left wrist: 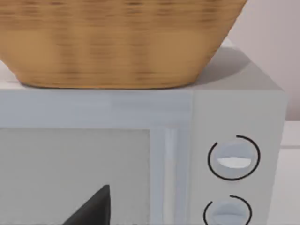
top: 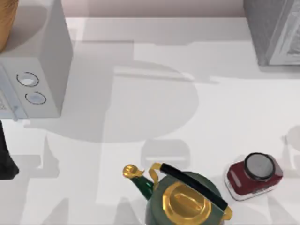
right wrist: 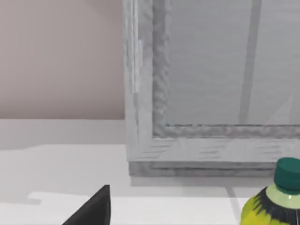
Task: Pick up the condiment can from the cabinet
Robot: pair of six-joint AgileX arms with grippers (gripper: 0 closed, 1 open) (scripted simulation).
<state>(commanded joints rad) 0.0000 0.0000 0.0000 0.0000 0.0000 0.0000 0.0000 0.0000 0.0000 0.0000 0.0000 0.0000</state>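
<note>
Nearest, a green and gold kettle [top: 185, 199] and a squat dark red jar [top: 253, 176] are seen on the worktop [top: 140, 117], well in front of the cabinet [top: 274, 33]; the jar is not the target. A yellow-labelled bottle [right wrist: 274, 201] stands just before the cabinet's framed front. The right end effector [right wrist: 91, 208] is pointed at that front, near it. The left end effector [left wrist: 91, 208] is held facing a microwave [left wrist: 234, 140], well apart from the cabinet. How wide either is set cannot be told. The condiment can is judged to lie inside the cabinet, beyond the right end effector, so the right arm is taken as nearer. If the can stands upright, a sideways approach would suit.
</note>
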